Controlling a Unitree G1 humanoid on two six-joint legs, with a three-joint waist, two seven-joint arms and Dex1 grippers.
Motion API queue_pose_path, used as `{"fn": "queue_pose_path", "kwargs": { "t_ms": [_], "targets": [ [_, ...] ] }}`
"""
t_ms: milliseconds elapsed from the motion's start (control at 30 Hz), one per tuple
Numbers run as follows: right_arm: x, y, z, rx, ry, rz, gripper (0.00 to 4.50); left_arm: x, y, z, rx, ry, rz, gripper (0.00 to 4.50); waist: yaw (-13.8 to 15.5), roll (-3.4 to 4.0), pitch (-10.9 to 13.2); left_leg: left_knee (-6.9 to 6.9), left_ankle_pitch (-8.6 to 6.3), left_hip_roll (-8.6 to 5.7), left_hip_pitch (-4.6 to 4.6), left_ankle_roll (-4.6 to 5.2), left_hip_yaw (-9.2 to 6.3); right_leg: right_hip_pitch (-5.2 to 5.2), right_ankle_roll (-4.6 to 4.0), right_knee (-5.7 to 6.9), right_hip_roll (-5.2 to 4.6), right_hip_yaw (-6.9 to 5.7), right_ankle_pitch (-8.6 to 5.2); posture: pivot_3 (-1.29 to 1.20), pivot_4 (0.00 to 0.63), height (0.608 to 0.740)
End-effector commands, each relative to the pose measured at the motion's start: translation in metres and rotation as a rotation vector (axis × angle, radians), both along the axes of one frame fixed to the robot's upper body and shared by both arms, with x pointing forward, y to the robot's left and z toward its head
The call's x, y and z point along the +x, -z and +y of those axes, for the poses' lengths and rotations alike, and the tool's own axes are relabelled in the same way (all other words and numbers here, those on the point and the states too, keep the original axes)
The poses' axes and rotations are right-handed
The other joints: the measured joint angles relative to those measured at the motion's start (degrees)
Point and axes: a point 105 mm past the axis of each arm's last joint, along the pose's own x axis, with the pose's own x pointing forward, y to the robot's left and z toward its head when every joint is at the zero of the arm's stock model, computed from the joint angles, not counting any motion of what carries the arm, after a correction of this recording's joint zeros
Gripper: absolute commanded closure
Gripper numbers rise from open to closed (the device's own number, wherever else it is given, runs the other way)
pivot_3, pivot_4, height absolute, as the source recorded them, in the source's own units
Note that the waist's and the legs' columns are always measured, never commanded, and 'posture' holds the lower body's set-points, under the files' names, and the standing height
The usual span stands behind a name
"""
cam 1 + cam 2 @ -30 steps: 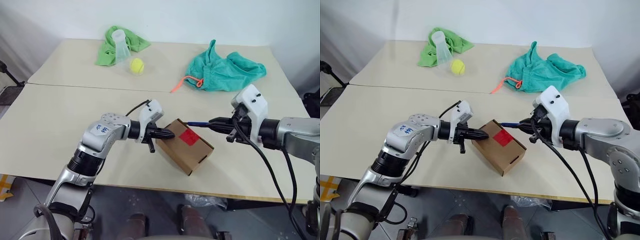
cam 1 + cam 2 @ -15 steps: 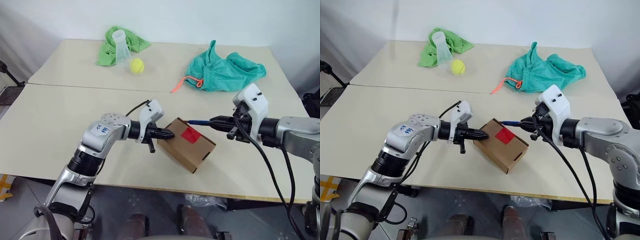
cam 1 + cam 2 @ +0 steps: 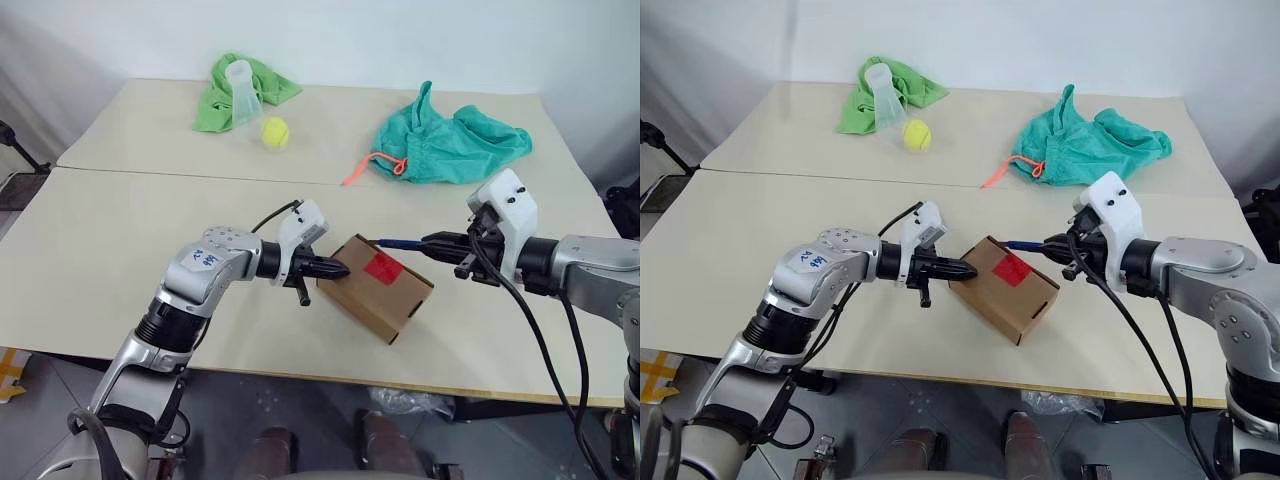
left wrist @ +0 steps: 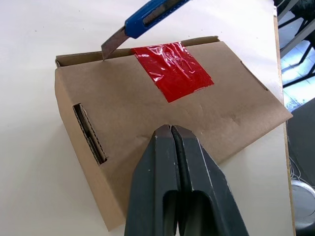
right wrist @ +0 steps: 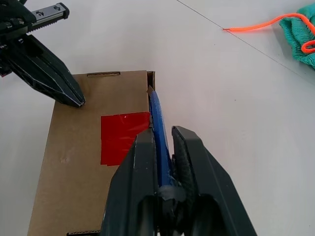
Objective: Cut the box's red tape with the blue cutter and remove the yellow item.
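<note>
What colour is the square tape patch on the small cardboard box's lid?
Bright, glossy red tape patch on the brown cardboard box; left wrist view shows it best.

we have 4 views. the 2 eye views sit high on the head, facing forward and down across the table (image 3: 120, 230), far enough back to take in both arms, the box (image 3: 378, 287) at centre and the cloths at the far edge; they share nearly the whole scene, one slightly offset sideways from the other. our left wrist view looks along the left gripper (image 4: 171, 129), close over the box lid and the red tape (image 4: 172, 70). our right wrist view looks along the right gripper (image 5: 162, 135) from the opposite side, equally close. both wrist views share the lid, the tape and the blue cutter (image 5: 157, 123).
</note>
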Motion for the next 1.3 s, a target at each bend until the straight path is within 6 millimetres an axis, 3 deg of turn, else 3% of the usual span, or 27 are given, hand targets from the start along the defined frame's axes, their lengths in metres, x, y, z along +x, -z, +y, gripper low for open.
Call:
{"fn": "queue_pose_path", "kwargs": {
  "t_ms": [33, 467, 800, 1100, 1233, 1300],
  "targets": [
    [0.007, 0.002, -0.012, -0.031, 0.085, -0.012, 4.31, -0.003, 0.002, 0.001, 0.016, 0.007, -0.009, 4.46, 0.0, 0.0, 0.0, 0.01, 0.0, 0.0, 0.0, 0.01, 0.0, 0.01, 0.01, 0.0, 0.0, 0.0, 0.0, 0.0, 0.15, 0.74],
    [0.008, 0.005, -0.019, -0.047, 0.118, -0.009, 4.31, -0.003, 0.002, 0.001, 0.017, 0.011, -0.008, 4.46, 0.01, 0.0, 0.0, 0.04, -0.03, -0.02, 0.0, 0.05, -0.02, 0.03, 0.02, -0.02, -0.02, 0.0, 0.02, 0.0, 0.15, 0.74],
    [-0.006, 0.007, 0.001, -0.146, -0.019, 0.014, 4.31, -0.002, 0.002, 0.001, 0.019, 0.012, -0.007, 4.46, 0.0, 0.0, 0.0, 0.03, -0.04, -0.04, -0.01, 0.08, -0.03, 0.07, 0.08, -0.17, -0.03, -0.01, 0.06, 0.0, 0.15, 0.74],
    [-0.003, 0.006, 0.002, -0.205, -0.029, 0.038, 4.31, -0.001, 0.002, -0.001, 0.015, 0.007, -0.009, 4.46, -0.14, 0.0, 0.0, 0.01, -0.06, -0.03, -0.02, 0.11, -0.03, 0.1, 0.11, -0.3, -0.04, 0.0, 0.1, 0.0, 0.15, 0.74],
    [0.0, 0.0, 0.0, -0.215, -0.028, 0.019, 4.31, -0.001, 0.002, 0.0, 0.012, 0.003, -0.009, 4.46, -0.14, 0.0, 0.0, 0.01, -0.06, -0.03, -0.02, 0.11, -0.03, 0.11, 0.1, -0.31, -0.04, -0.01, 0.1, 0.0, 0.15, 0.74],
    [-0.002, -0.013, 0.007, -0.183, -0.066, -0.018, 4.31, -0.001, 0.002, 0.0, 0.011, 0.0, -0.01, 4.46, -0.12, 0.0, 0.0, 0.01, -0.07, -0.03, -0.03, 0.12, -0.03, 0.11, 0.11, -0.32, -0.04, -0.01, 0.11, 0.0, 0.15, 0.74]
  ]
}}
